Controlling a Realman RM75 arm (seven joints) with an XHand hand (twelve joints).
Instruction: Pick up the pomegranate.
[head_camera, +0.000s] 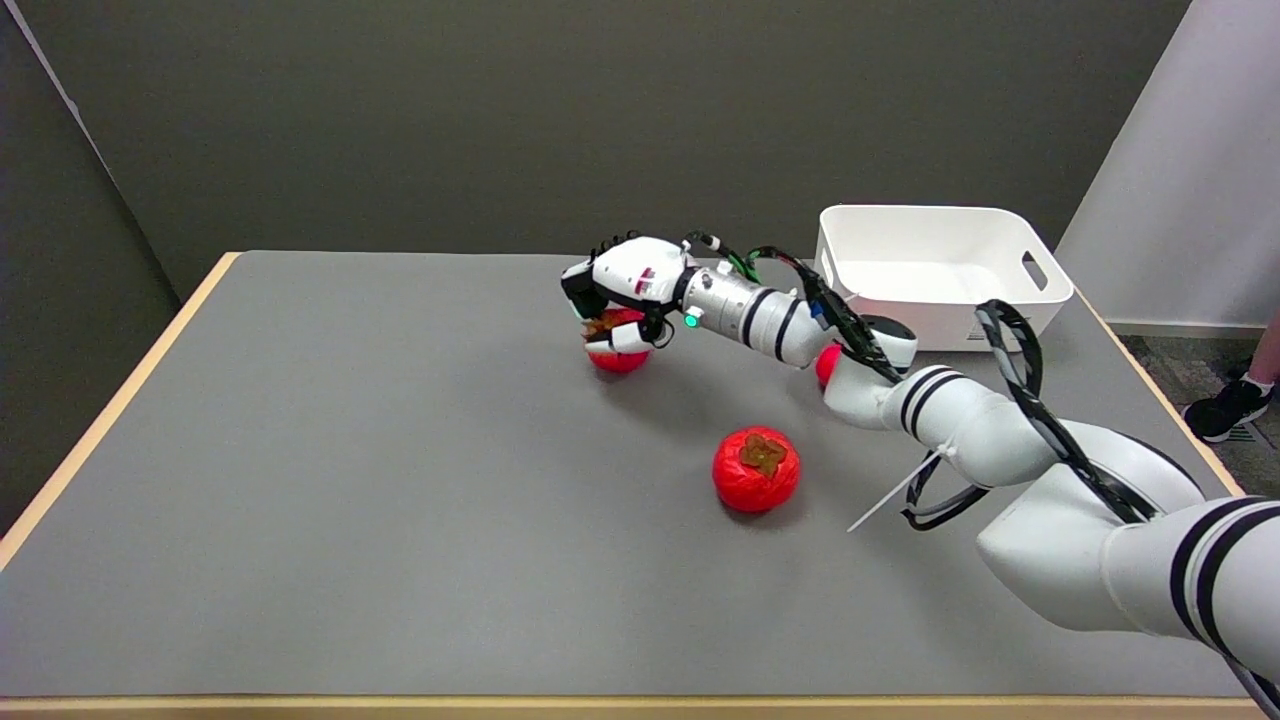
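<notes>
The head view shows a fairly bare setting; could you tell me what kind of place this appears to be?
Probably a robotics lab or test room: a plain grey table against bare dark walls, a white bin at its far corner, and the robot hand closing over a pomegranate, with another red fruit nearby.
</notes>
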